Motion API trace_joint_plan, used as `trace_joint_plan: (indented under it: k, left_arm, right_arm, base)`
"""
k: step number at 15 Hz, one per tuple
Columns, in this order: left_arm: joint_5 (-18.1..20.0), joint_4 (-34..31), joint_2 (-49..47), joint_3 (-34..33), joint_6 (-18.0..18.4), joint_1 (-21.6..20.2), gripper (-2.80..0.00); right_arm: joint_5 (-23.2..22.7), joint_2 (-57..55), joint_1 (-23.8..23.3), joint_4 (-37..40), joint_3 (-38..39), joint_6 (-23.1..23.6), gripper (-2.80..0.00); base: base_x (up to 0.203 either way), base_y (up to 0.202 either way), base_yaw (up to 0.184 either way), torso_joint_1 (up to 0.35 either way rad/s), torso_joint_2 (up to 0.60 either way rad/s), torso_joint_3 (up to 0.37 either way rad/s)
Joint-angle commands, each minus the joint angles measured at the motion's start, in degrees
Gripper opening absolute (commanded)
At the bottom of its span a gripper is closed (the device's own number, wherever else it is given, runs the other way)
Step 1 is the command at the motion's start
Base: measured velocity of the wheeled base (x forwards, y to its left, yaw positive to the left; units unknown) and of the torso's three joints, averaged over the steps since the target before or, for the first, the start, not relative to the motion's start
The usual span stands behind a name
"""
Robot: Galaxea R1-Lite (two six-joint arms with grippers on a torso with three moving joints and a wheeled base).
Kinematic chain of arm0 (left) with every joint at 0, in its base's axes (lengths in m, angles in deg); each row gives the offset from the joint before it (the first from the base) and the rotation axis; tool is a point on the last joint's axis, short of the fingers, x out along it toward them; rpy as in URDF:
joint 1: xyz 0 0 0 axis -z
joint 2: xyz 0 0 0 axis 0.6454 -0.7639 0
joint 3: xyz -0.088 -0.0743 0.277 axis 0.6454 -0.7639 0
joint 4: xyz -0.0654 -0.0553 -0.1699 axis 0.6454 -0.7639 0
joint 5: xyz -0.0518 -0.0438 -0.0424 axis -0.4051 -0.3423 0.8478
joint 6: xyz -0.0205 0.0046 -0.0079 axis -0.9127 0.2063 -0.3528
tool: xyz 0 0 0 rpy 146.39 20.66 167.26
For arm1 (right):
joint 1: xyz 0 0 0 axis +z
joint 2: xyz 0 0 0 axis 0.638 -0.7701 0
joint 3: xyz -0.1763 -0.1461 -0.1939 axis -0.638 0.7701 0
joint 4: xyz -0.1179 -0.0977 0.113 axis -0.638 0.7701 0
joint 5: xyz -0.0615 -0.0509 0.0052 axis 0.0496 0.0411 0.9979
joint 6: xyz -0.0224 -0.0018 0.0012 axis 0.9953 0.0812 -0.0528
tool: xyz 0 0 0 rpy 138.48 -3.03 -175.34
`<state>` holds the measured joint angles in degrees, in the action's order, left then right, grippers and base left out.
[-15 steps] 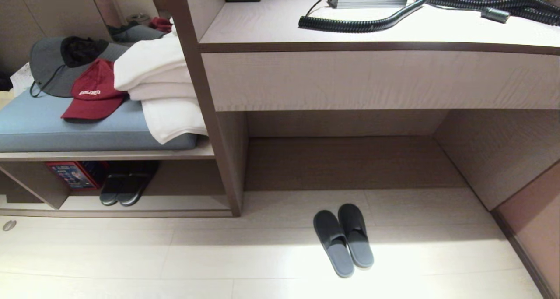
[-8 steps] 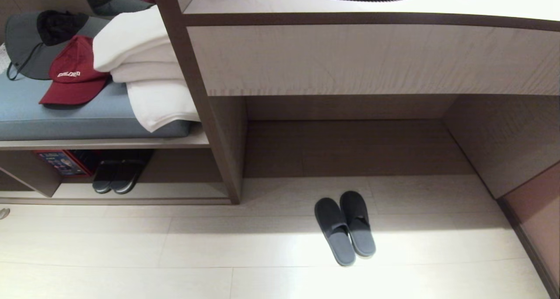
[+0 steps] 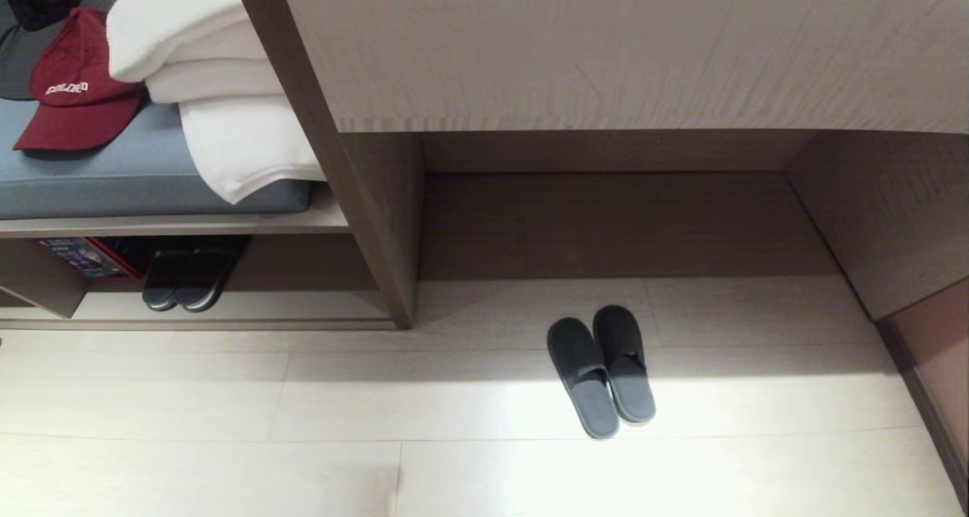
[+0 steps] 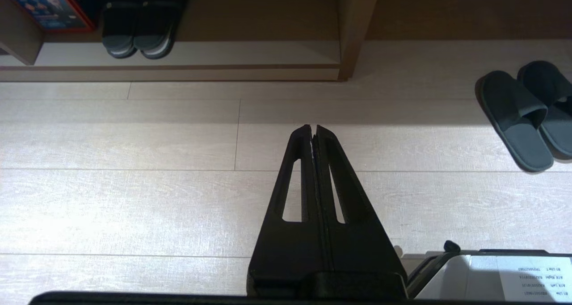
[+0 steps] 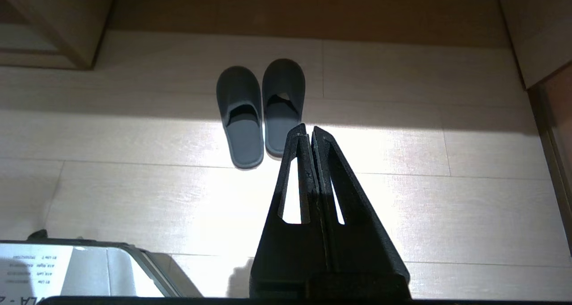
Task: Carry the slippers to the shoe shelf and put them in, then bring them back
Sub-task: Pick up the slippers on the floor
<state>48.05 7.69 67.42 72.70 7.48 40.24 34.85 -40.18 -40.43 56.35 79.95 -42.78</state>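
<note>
The slate-grey slippers (image 3: 602, 369) lie side by side on the pale floor in front of the desk's knee space, toes toward the desk; they also show as slippers (image 5: 261, 113) and slippers (image 4: 525, 115) in the wrist views. The shoe shelf (image 3: 227, 322) is the low open cubby at the left, under the cushioned bench. Neither arm shows in the head view. My left gripper (image 4: 313, 129) hangs shut and empty above bare floor, to the left of the slippers. My right gripper (image 5: 308, 131) is shut and empty, just short of the slippers' heels and above the floor.
A darker pair of slippers (image 3: 185, 281) and a red-edged box (image 3: 79, 256) sit inside the cubby. Above it a blue cushion (image 3: 136, 180) carries white towels (image 3: 219, 85) and a red cap (image 3: 76, 93). The desk front (image 3: 628, 55) overhangs; an upright panel (image 3: 356, 199) divides bench from desk.
The whole head view has shifted: the camera has tilted down, so the desk top has left the picture and more floor shows. The slippers have not moved on the floor.
</note>
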Motion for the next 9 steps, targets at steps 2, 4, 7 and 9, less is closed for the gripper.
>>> trace_joint_plan:
  k: [2, 4, 7, 9]
  left_arm:
    - [0.0, 0.0, 0.0, 0.0, 0.0, 0.0, -2.80]
    - [0.0, 0.0, 0.0, 0.0, 0.0, 0.0, -2.80]
    - [0.0, 0.0, 0.0, 0.0, 0.0, 0.0, -2.80]
    - [0.0, 0.0, 0.0, 0.0, 0.0, 0.0, -2.80]
  right_arm:
    - [0.0, 0.0, 0.0, 0.0, 0.1, 0.0, -2.80]
    - [0.0, 0.0, 0.0, 0.0, 0.1, 0.0, -2.80]
    - [0.0, 0.1, 0.1, 0.0, 0.1, 0.0, -2.80]
    - [0.0, 0.1, 0.1, 0.0, 0.1, 0.0, -2.80]
  base:
    - [0.000, 0.000, 0.000, 0.002, 0.00, -0.199]
    - [0.000, 0.000, 0.000, 0.002, 0.00, -0.199]
    - [0.000, 0.000, 0.000, 0.000, 0.00, -0.202]
    - [0.000, 0.000, 0.000, 0.004, 0.00, -0.201]
